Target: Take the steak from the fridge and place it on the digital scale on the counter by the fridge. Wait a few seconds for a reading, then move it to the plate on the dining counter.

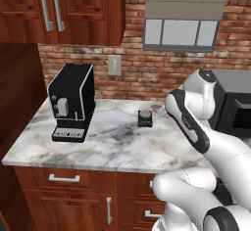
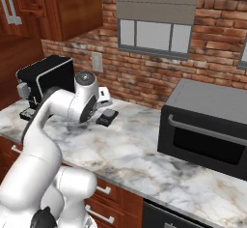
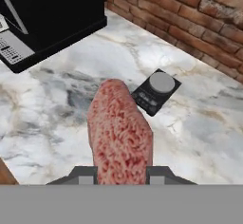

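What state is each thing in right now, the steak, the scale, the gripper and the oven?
Steak: held in the gripper, above the counter, not on the scale.
Scale: on the counter, nothing on it.
Gripper: shut on the steak.
Oven: door closed.

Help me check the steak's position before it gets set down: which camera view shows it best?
The hand view: the steak fills the center, clamped in the tool, above the counter short of the digital scale. The left base view shows just a pink sliver behind the arm; in the right base view the arm hides it.
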